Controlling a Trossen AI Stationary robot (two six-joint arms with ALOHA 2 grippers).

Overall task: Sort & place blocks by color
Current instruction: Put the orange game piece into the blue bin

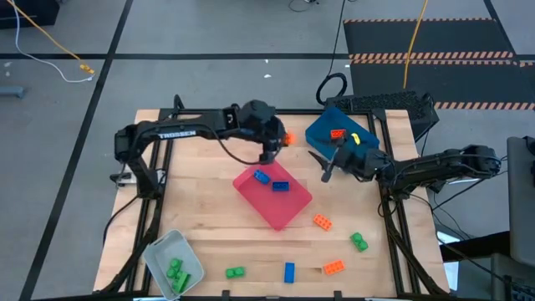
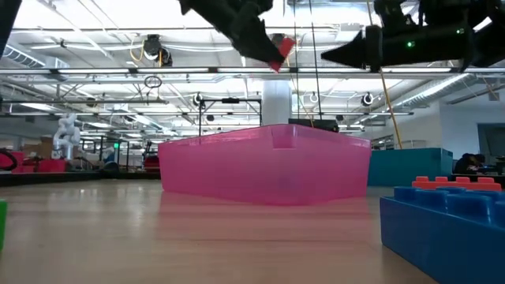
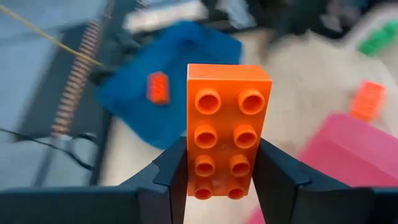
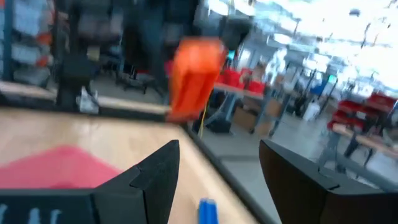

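A: While the left gripper hangs above the tabletop, its two dark fingers are clamped on the long sides of an orange block, studs facing the wrist camera. From overhead that block shows as a small orange spot at the gripper's tip, between the pink tray and the dark blue tray.

B: Where are the other blocks?

A: One orange block lies in the dark blue tray. Two blue blocks lie in the pink tray, which sits at the middle of the tabletop. Green blocks sit in the pale grey tray at the near left corner. Loose on the wood near the front edge are a green block, a blue block and an orange block; farther back lie another orange block and a green one.

B: And the right arm?

A: The right gripper hovers at the near edge of the dark blue tray, fingers apart with nothing between them. Its wrist camera looks across toward the raised orange block.
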